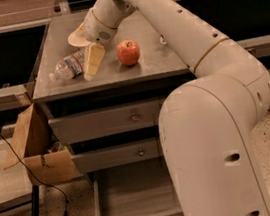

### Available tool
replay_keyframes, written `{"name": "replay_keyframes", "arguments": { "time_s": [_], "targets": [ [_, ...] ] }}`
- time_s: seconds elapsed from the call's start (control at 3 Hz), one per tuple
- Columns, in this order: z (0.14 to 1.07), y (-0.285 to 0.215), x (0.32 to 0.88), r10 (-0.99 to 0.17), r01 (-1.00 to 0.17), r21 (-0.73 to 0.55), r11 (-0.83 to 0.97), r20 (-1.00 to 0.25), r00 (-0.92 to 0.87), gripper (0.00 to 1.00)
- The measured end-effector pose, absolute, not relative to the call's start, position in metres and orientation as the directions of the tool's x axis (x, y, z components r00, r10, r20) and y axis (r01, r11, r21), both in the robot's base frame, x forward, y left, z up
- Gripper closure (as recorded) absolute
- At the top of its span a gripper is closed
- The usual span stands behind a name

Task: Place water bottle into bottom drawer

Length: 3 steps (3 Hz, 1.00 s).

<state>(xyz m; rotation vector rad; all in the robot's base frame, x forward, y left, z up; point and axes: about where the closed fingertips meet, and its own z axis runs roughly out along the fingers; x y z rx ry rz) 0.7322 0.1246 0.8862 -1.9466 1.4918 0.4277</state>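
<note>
The water bottle point(69, 66), clear and crinkled with a blue-and-red label, lies on its side on the grey cabinet top point(153, 61), near the left front corner. My gripper point(92, 60) reaches down from the arm onto the bottle's right end and covers it. A red apple point(128, 52) stands just right of the gripper. The bottom drawer point(133, 196) is pulled open below. It looks empty, and my arm hides its right part.
The two upper drawers point(107, 122) are shut. A pale round dish point(76, 38) sits behind the gripper and a small white thing point(162, 39) right of the apple. An open cardboard box point(34, 145) and a cable stand left of the cabinet.
</note>
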Motion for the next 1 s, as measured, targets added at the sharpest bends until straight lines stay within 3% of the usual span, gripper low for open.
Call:
{"name": "replay_keyframes", "arguments": {
  "time_s": [1.0],
  "targets": [
    [0.877, 0.149, 0.725, -0.732, -0.945, -0.256, -0.204, -0.601, 0.321, 0.0]
  ]
}}
